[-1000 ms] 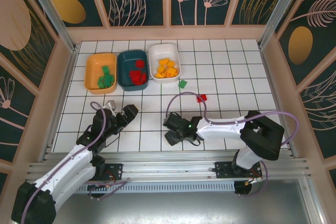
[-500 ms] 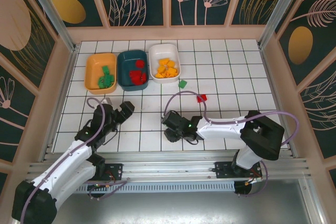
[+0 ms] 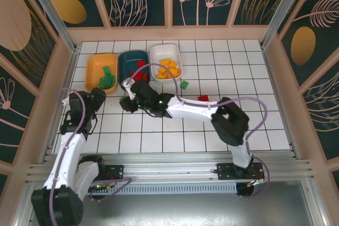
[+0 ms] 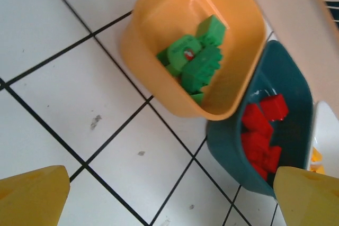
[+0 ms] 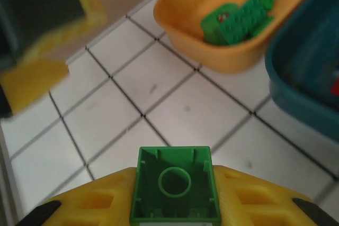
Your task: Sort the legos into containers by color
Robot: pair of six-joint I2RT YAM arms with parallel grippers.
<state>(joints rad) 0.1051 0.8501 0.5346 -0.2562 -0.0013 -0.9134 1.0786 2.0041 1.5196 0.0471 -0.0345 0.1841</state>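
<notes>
- Right wrist view: a green brick is being pinched between the yellow fingers of the right gripper, with its hollow underside being turned toward the camera.
- No clear long axis is being shown by this brick. Its outline is being seen as roughly square, and two opposite walls are being pressed by the fingers.
- From above, the right gripper is being held over the tiled table, just near of the teal tray.
- The orange tray, where the sorted green bricks are being kept, is lying far and left of the carried brick. Its long axis is being seen running near to far.
- The left gripper is being held spread, with nothing between its fingers. It is being judged nearer to that tray, but only the right one is loaded.
- A short carry far and leftward is therefore being called for before release.
- A loose green brick and a loose red brick are being left unsorted to the right.
</notes>
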